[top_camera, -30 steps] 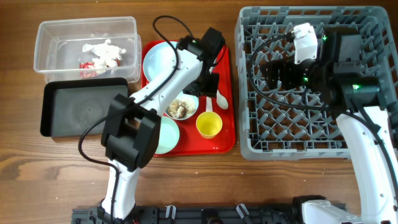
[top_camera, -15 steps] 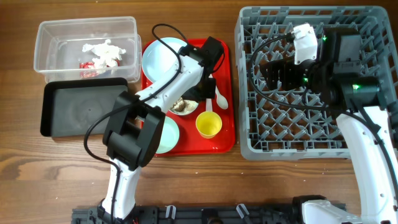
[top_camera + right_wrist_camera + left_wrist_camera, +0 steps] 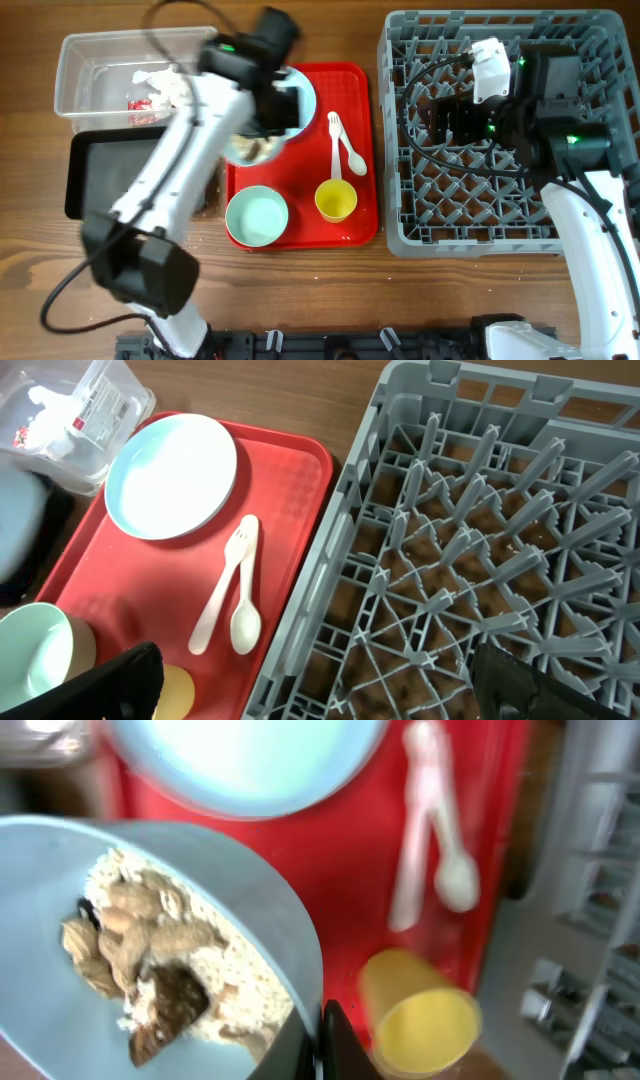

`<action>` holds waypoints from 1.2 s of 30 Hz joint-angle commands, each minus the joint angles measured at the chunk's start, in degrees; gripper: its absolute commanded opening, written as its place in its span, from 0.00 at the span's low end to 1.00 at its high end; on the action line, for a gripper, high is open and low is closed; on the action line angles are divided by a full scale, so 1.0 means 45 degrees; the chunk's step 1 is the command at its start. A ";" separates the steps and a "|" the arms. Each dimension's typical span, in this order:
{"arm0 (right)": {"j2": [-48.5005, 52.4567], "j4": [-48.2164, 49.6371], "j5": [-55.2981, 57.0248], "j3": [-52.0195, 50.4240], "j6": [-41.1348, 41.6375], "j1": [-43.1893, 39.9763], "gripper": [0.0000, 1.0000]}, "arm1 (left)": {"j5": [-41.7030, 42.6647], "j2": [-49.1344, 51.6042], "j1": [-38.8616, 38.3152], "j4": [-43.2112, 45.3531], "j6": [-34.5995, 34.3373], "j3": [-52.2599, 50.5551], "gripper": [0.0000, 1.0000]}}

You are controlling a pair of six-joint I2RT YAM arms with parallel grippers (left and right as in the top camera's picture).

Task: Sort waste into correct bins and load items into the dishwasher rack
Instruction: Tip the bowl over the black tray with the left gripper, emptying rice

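Food scraps (image 3: 150, 970) fill the bowl (image 3: 40, 910) (overhead blurs them).

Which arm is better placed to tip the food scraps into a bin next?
Left. Its jaws grip the bowl of food scraps, near the black tray; the right arm hovers over the rack, far away.

I can read no writing, number or brand mark in any of my views. The red wrapper (image 3: 140, 105) lying in the clear tub (image 3: 75, 60) is too small and blurred for me to make out any print on it. The green lights (image 3: 573, 140) overhead are plain glows, not characters.
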 commanded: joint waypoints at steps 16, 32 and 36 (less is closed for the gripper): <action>0.0131 0.0024 -0.0311 0.0267 0.0389 -0.0029 1.00 | 1.4984 0.0000 1.2794 0.5989 0.5591 -0.7485 0.04; 0.0131 -0.0019 -0.0311 0.0267 0.0393 -0.0029 1.00 | 1.8282 0.0000 1.4163 0.5280 0.3424 -0.7485 0.04; 0.0131 -0.0039 -0.0311 0.0267 0.0442 -0.0029 1.00 | 1.8384 0.0000 1.4163 0.5265 0.2871 -0.7485 0.04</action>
